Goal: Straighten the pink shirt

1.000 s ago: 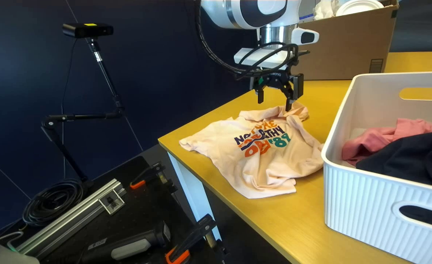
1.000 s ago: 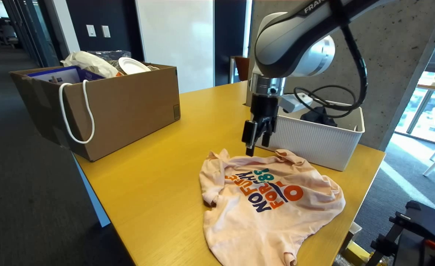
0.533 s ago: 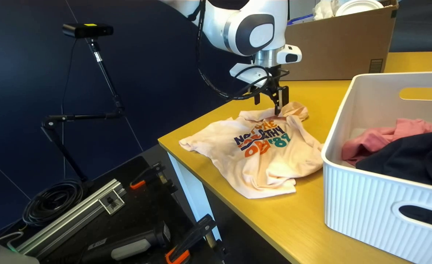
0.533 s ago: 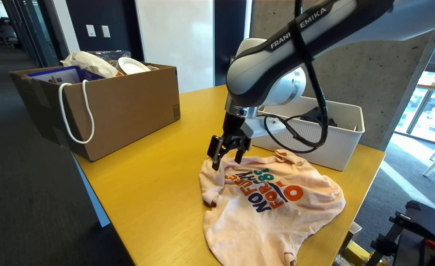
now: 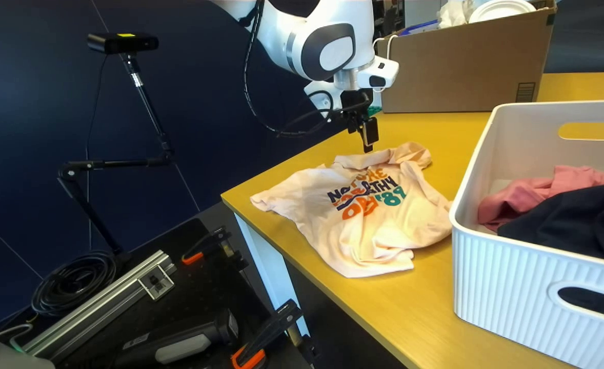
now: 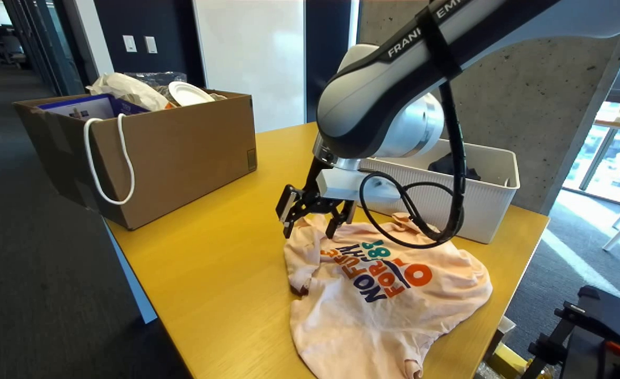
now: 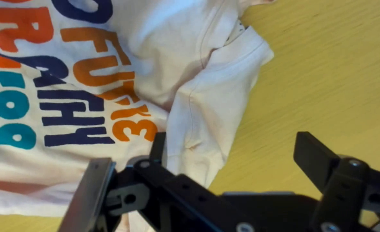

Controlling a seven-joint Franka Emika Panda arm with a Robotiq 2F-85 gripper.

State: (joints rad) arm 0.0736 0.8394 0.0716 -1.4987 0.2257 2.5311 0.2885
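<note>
Swinging away from the bin (image 6: 483, 208) to the folded edge (image 7: 214, 96) of the pink shirt (image 6: 389, 310) lying rumpled on the tabletop (image 6: 220, 273) and hovering with fingers (image 7: 315, 159) spread wide and holding nothing, probably lining up to tug it flat.

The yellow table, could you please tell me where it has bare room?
Bare yellow table stretches between the cardboard box and the pink shirt. Crowded: beneath the gripper, and where the shirt nears the white bin.
</note>
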